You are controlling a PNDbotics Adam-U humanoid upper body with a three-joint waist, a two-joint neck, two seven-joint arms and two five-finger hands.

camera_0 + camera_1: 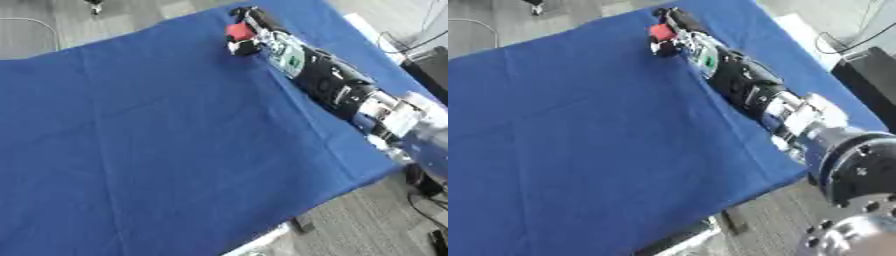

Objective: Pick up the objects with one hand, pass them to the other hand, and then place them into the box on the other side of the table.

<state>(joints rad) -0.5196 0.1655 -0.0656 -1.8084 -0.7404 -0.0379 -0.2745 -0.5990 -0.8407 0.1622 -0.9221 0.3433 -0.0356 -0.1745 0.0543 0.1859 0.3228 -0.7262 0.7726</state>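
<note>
Blue cloth table (157, 150), askew, grey floor beyond. Right hand (248, 35) stretched to far edge, fingers (241, 47) curled round small red object (238, 31), prob. pinched betw. thumb and fingertips; contact blurred. Looks light, rigid, compact; best gripped across middle, clear of fingers, for handover. Left hand, box out of view.

R hand (677, 36) fingers round red obj (661, 31), blue tbl (579, 140).
</note>
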